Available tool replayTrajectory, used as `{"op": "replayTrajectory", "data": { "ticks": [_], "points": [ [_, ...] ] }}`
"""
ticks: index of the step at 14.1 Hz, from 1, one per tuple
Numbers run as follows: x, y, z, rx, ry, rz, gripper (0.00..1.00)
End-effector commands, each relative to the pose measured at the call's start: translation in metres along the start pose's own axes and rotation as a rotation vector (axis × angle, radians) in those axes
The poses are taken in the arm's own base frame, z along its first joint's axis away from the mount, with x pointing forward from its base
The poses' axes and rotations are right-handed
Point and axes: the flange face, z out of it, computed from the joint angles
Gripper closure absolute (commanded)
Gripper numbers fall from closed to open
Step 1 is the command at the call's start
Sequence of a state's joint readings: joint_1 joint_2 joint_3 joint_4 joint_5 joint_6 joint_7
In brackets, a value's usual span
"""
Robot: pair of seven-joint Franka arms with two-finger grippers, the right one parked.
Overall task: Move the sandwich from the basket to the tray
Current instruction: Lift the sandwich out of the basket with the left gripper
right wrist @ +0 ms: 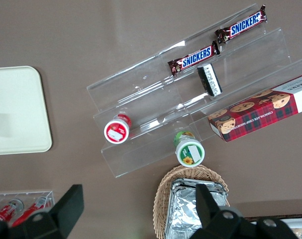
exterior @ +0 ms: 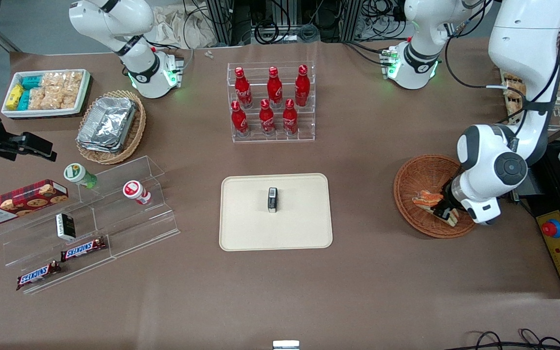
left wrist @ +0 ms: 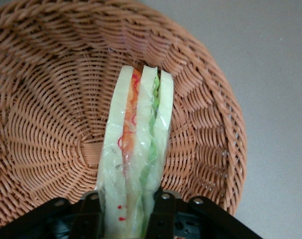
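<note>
Where the front view shows the working arm's end of the tabletop (exterior: 367, 272), the end effector (exterior: 446, 212) sits low inside the reddish-brown basket (exterior: 418, 177), down at the part of the basket nearer the front camera. The sandwich (exterior: 433, 201) lies in the basket with its orange edge showing, and its near end runs straight under the end effector. The beige tray (exterior: 241, 228) rests in the middle of the tabletop, well apart from the basket, with a small dark box (exterior: 272, 200) on it.

Seen from the left wrist, the sandwich (left wrist: 137, 159) stands on edge over the woven floor of the basket (left wrist: 46, 114), its pale bread and its orange and green layers running away from the camera. The end effector (left wrist: 126, 219) is pinching the wrapped sandwich, one dark finger (left wrist: 88, 219) pressed against each bread face.

From the right wrist, only one end of the tray (right wrist: 16, 109) appears.
</note>
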State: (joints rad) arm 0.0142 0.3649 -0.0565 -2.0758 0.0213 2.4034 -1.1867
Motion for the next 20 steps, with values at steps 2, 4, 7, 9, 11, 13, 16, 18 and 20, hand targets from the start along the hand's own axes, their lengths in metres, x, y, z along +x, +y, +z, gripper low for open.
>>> {"op": "replayTrajectory", "data": {
  "ticks": [2, 4, 7, 9, 11, 13, 16, 18, 20],
  "points": [
    [0.014, -0.007, -0.041, -0.027, 0.039, 0.016, 1.0],
    [0.016, -0.002, -0.068, -0.015, 0.039, 0.028, 1.0],
    [0.013, 0.011, -0.115, -0.01, 0.041, 0.103, 0.99],
    [0.009, 0.012, -0.16, -0.028, 0.047, 0.19, 0.99],
    [0.0, 0.005, -0.215, -0.001, 0.033, 0.294, 0.99],
    [-0.024, 0.01, -0.267, 0.038, 0.018, 0.519, 0.99],
    [-0.049, 0.026, -0.33, -0.005, 0.029, 0.681, 1.0],
    [-0.08, 0.034, -0.349, -0.034, 0.035, 0.746, 1.0],
    [-0.127, 0.053, -0.332, -0.017, 0.008, 0.84, 1.0]
  ]
}}
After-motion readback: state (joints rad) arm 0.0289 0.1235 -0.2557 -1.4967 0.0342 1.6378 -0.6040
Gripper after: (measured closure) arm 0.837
